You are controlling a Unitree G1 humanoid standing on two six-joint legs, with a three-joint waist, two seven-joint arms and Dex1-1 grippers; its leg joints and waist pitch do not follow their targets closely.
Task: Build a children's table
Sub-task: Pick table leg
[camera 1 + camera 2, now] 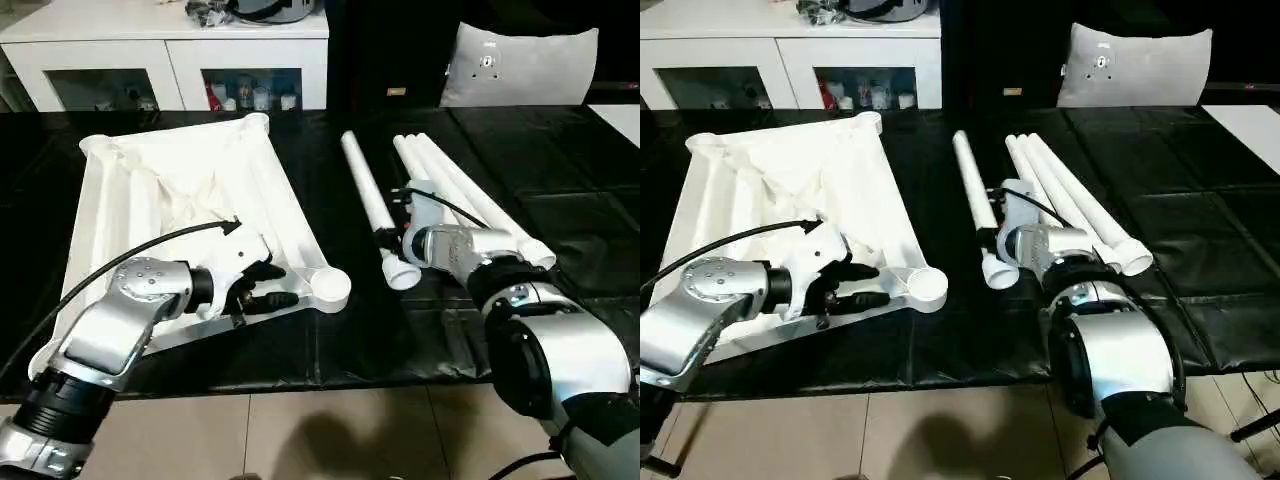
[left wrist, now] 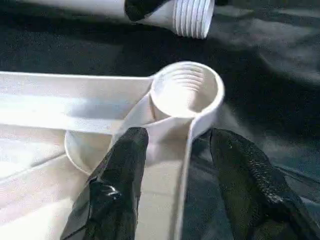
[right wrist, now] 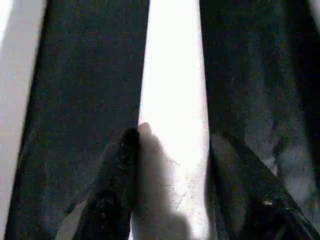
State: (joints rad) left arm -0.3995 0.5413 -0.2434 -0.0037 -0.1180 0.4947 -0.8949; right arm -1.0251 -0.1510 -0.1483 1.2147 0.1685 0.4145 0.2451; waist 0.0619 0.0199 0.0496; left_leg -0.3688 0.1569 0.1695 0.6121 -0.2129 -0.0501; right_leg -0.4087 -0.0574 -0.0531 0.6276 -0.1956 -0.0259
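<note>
Table top (image 1: 190, 190), black-covered surface (image 1: 560, 200), white cabinet (image 1: 160, 50)

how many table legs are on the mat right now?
4. One leg lies apart, nearest the tabletop, with the right hand closed around it. Three legs lie bunched side by side to the right of it.

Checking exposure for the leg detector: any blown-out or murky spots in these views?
Right wrist view: the leg between the fingers is blown out to flat white, and the fingers shade its near end. Left wrist view: the corner socket is well lit, threads readable. Left eye view: the black sheet shows soft glare patches.
</note>
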